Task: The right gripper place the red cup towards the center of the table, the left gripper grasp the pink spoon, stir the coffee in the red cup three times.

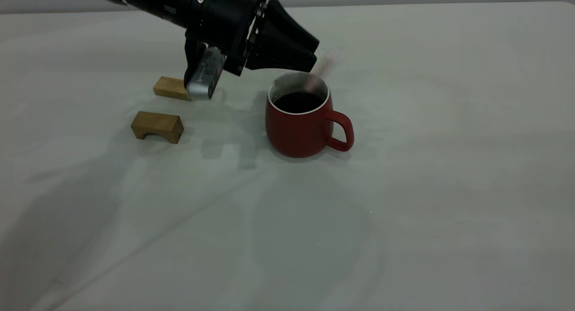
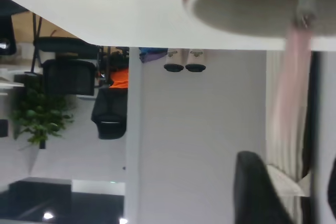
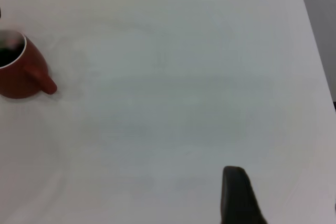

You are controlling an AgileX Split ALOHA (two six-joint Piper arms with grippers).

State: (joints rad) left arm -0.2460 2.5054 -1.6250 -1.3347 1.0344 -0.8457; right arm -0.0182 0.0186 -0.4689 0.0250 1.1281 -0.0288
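Observation:
The red cup (image 1: 298, 126) stands upright near the middle of the table (image 1: 404, 189), handle to the right, with dark coffee (image 1: 298, 102) inside. My left gripper (image 1: 314, 55) hangs just above the cup's far rim, opening and letting go of the pink spoon (image 1: 326, 64), which slants down into the cup and looks blurred. In the left wrist view the pink spoon (image 2: 295, 82) runs from between the fingers (image 2: 257, 192) to the cup's rim (image 2: 236, 11). My right gripper (image 3: 286, 203) is open over bare table, far from the red cup (image 3: 21, 77), and out of the exterior view.
Two tan wooden blocks lie left of the cup: an arched one (image 1: 157, 126) nearer the front, another (image 1: 170, 87) behind it under the left arm's camera (image 1: 204, 75). The table's edge (image 3: 315, 40) shows in the right wrist view.

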